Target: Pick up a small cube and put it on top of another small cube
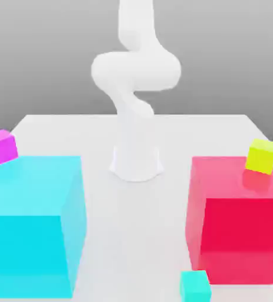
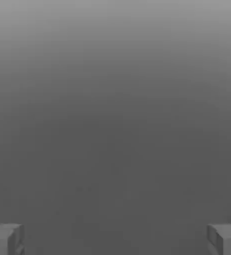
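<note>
Exterior view: the white arm [image 1: 136, 88] rises from its base at the middle rear of the white table [image 1: 132, 236], its upper links curling above the base. A large cyan block [image 1: 32, 227] stands at the exterior view's left, and a large red block [image 1: 239, 230] at the exterior view's right; both are solid, not containers, and neither holds anything inside. A small magenta cube [image 1: 0, 146] sits near the rear left corner of the cyan block, tilted slightly; whether it rests on the block's top or on the table behind it cannot be told. A small yellow-green cube [image 1: 262, 156] rests on the red block's top face towards its rear right corner, with a faint reflection beneath it, turned a little so that one vertical edge faces the camera. A small teal cube [image 1: 195, 286] lies on the table at the front, just beside the red block's lower front corner, sitting flat. The three small cubes are well apart from one another; being cubes, none shows a long axis. Hand view: the gripper [image 2: 115, 239] faces a plain grey background. Its two dark fingers [image 2: 7, 240] appear at opposite sides of the picture, so the jaws stand wide apart with nothing between them.
</note>
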Available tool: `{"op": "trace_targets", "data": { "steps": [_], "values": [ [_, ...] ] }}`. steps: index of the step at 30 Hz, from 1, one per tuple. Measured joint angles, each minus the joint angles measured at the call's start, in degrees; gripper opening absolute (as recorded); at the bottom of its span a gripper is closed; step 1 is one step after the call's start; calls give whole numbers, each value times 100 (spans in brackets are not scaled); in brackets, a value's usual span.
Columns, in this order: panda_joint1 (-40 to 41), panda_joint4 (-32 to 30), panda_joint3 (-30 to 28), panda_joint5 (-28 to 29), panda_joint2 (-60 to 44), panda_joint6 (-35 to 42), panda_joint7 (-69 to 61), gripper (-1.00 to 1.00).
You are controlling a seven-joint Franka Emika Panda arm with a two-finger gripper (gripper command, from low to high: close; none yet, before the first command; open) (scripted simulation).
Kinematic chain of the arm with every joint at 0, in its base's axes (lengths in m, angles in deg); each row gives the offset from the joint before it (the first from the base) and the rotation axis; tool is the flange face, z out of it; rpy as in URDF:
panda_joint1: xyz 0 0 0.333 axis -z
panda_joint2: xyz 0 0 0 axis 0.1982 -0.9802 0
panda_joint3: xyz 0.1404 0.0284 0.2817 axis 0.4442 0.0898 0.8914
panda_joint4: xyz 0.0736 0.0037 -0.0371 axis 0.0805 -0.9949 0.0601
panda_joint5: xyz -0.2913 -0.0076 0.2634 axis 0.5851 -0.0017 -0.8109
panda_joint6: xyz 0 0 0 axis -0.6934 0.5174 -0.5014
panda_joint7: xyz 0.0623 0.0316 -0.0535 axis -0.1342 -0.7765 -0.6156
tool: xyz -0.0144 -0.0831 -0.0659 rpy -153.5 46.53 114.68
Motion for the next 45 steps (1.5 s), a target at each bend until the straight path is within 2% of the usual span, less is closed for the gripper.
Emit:
{"op": "trace_targets", "data": {
  "steps": [11, 17, 20, 23, 25, 30, 31, 38, 43, 45],
  "values": [
    [-1684, -816, 682, -299, -2275, -1300, -1684, 0],
    [-2401, -1262, 1271, -210, -3521, -2014, -2422, 0],
    [-2931, -1485, 1529, 58, -4162, -2373, -2631, 0],
    [-3290, -1744, 1536, 499, -4763, -2654, -2544, 0],
    [-3457, -1871, 1373, 809, -5096, -2790, -2203, 0],
    [-4013, -1711, 692, 1460, -6100, -3528, -1672, 0],
    [-4097, -1684, 596, 1515, -6227, -3632, -1625, -100],
    [-4096, -1686, 597, 1526, -6221, -3624, -1614, -100],
    [-3724, -1890, 1107, 912, -5316, -2925, -2084, -100],
    [-3694, -1780, 1289, 569, -4988, -2683, -2330, -100]
  ]
}}
